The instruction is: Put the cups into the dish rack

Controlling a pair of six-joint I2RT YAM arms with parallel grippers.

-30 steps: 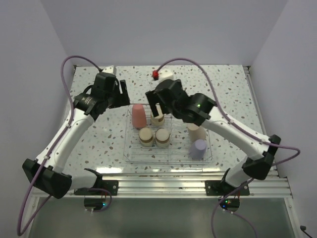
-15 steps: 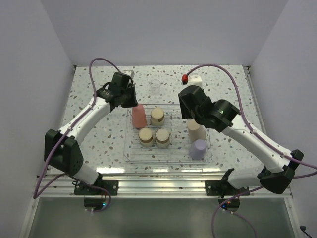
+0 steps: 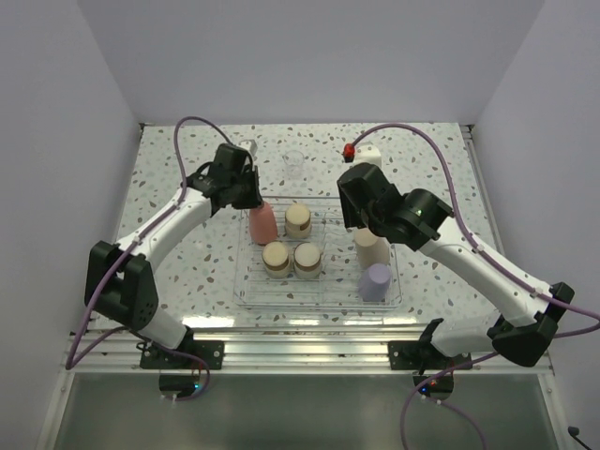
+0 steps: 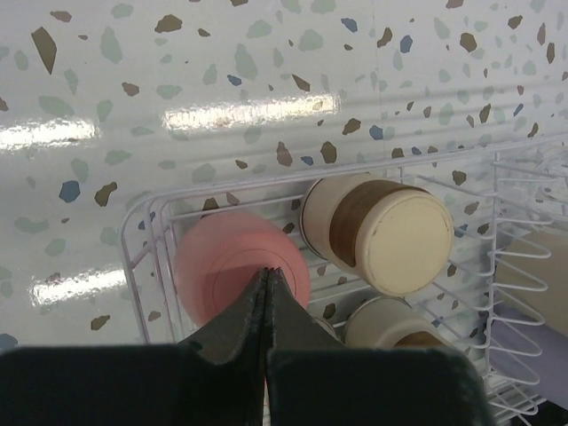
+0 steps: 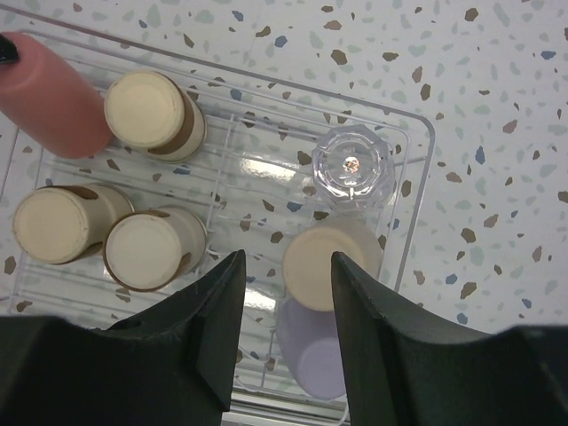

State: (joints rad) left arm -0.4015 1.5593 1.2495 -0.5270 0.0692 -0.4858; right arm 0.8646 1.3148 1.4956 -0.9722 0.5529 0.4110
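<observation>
The clear dish rack point(image 3: 319, 302) holds a coral-pink cup point(image 3: 262, 225), three cream cups with brown bands point(image 3: 298, 219), a beige cup point(image 3: 370, 249) and a lavender cup point(image 3: 376, 281). In the right wrist view a clear cup point(image 5: 352, 167) also stands inside the rack point(image 5: 424, 177), behind the beige cup point(image 5: 330, 262). Another clear cup point(image 3: 293, 164) stands on the table behind the rack. My left gripper point(image 4: 267, 272) is shut and empty, its tips just above the pink cup point(image 4: 232, 266). My right gripper point(image 5: 288, 266) hovers open over the rack's right half, holding nothing.
A white box with a red part point(image 3: 367, 150) sits on my right arm's wrist, near the arm's cable. The rack's wire grid point(image 4: 146, 240) rises around the cups. Grey walls close the table on three sides.
My left gripper has shut and come over the pink cup. My right gripper has left the back cream cup, moved right over the beige cup and narrowed.
</observation>
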